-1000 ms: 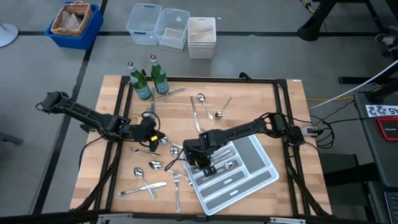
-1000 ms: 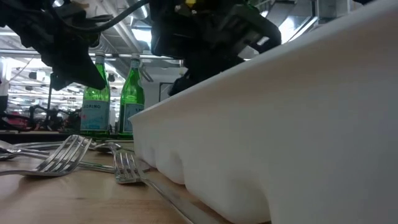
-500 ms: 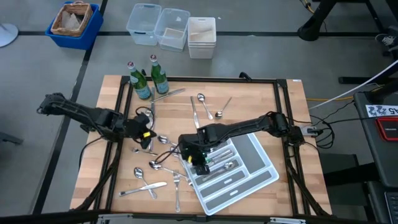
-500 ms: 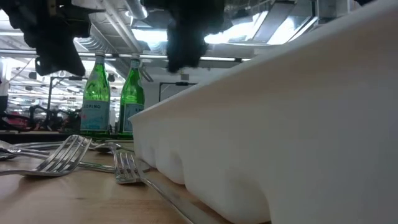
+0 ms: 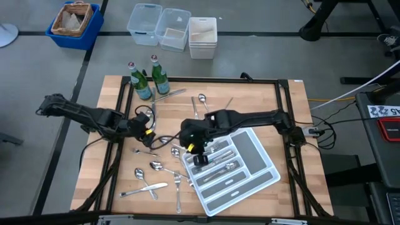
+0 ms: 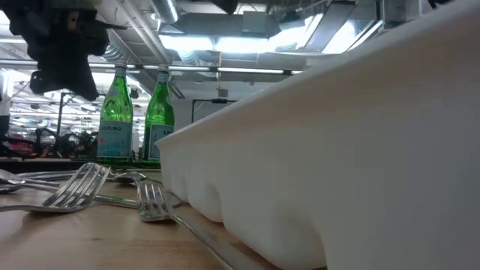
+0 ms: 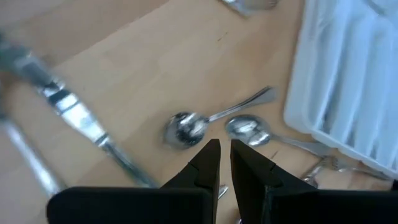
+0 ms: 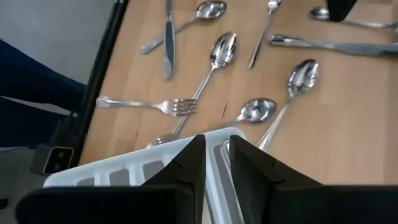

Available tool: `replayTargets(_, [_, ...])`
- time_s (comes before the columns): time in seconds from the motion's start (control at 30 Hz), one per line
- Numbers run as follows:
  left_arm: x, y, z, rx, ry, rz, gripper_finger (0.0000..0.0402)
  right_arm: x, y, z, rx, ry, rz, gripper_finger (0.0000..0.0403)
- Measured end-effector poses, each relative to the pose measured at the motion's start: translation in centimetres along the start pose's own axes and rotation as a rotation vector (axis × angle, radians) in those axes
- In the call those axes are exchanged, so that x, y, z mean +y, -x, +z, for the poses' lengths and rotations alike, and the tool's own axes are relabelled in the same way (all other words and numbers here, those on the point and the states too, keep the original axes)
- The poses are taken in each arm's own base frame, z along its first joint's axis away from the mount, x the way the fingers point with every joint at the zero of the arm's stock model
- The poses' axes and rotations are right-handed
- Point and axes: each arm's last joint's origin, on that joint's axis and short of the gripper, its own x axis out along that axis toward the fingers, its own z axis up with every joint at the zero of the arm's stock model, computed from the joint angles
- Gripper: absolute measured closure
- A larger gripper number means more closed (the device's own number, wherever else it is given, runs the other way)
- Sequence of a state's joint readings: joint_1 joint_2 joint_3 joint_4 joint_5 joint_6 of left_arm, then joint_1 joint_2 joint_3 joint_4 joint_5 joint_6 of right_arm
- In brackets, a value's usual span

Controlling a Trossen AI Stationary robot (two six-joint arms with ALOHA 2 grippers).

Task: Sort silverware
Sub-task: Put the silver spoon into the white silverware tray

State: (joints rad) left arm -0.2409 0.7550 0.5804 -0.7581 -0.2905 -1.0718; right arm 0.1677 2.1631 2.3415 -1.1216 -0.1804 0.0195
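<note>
We are in the middle of sorting. Our white tray (image 5: 250,164) lies on the right part of the wooden table (image 5: 250,100), and a few pieces of silverware (image 5: 220,167) are already in its slots. Most of the forks, spoons and knives (image 5: 153,167) lie loose on the wood to the left of the tray, and a few more (image 5: 201,106) lie nearer the 2 green bottles (image 5: 149,78).

Our right gripper (image 5: 199,155) hangs over the tray's left corner. In the right wrist view its fingers (image 8: 189,163) are close together with only a thin gap, and nothing is between them. It looks like it has no piece now, so we think it needs a new one.

Our left gripper (image 5: 147,130) is above the loose spoons. Its fingers (image 7: 208,163) are also nearly together and hold nothing. 2 spoons (image 7: 186,127) lie just in front of them.

For the next move, we think a gripper must spread its fingers, go down over 1 thin handle, and pinch it flat off the wood.
</note>
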Motion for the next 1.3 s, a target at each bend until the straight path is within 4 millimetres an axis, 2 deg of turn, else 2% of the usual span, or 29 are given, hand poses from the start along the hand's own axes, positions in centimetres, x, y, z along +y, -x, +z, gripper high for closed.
replayTargets(0.17, [0.5, -0.6, -0.5, 0.053, -0.002, 0.101, 0.0361, 0.6, 2.9, 0.0, -0.022, -0.006, -0.013, 0.0327])
replayTargets(0.43, [0.3, -1.9, -0.5, 0.079, 0.067, 0.179, 0.0291, 0.9, 5.4, -0.4, -0.028, -0.001, -0.060, 0.0327])
replayTargets(0.57, [0.3, -2.9, -0.5, 0.086, 0.140, 0.240, 0.0276, 0.9, 5.8, -1.0, 0.023, -0.001, -0.086, 0.0327])
replayTargets(0.8, [0.3, -4.8, -0.5, 0.111, 0.243, 0.329, 0.0275, 0.9, 6.1, -1.9, 0.110, 0.007, -0.088, 0.0327])
replayTargets(1.03, [-0.5, -7.0, -0.2, 0.100, 0.277, 0.319, 0.0275, 0.8, 6.2, -2.5, 0.172, 0.010, -0.131, 0.0327])
replayTargets(1.3, [-0.3, -8.8, -0.6, 0.155, 0.326, 0.382, 0.0275, 0.7, 6.4, -3.1, 0.236, 0.009, -0.182, 0.0327])
